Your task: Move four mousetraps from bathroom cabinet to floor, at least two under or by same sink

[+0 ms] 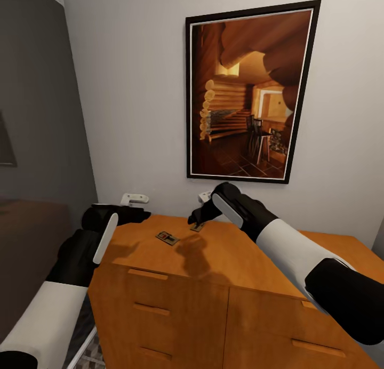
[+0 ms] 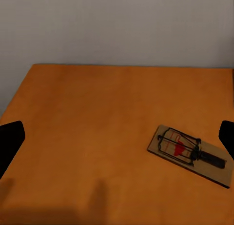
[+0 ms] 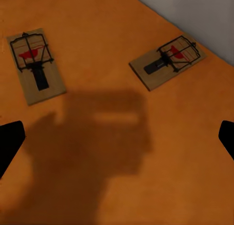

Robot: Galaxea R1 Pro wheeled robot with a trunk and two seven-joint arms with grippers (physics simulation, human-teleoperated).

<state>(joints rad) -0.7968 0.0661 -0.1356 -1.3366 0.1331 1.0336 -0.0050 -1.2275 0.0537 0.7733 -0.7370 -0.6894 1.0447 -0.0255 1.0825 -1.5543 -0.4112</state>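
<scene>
mousetraps sit on the flat top of the cabinet (image 1: 234, 262), the orange-brown wooden unit standing against the pale wall under a framed picture (image 1: 249, 91) of a log interior. in the head view one mousetrap (image 1: 167, 238) lies flat on the cabinet top toward its left end, and a second mousetrap (image 1: 197, 227) lies flat a little farther back toward the wall, just beside the right gripper (image 1: 198, 217). the two boards are near each other but apart, each angled differently on the wood. both show a dark wire frame and a small red patch in the wrist views.

the right gripper hangs over the cabinet top just above the second mousetrap, casting a dark shadow on the wood in front of it. in the right wrist view its two black fingertips (image 3: 9, 144) stand wide apart at the picture's edges with nothing between them but bare wood and shadow, so it is released and empty; both traps lie beyond the tips.

the left gripper (image 1: 133, 215) reaches over the cabinet's left end, near the first mousetrap but not touching it. in the left wrist view its fingertips (image 2: 10, 139) are likewise spread wide, unclenched and holding nothing, and one trap lies flat on the wood close to one fingertip.

the cabinet's front shows drawers with small tab handles (image 1: 148, 274).
</scene>
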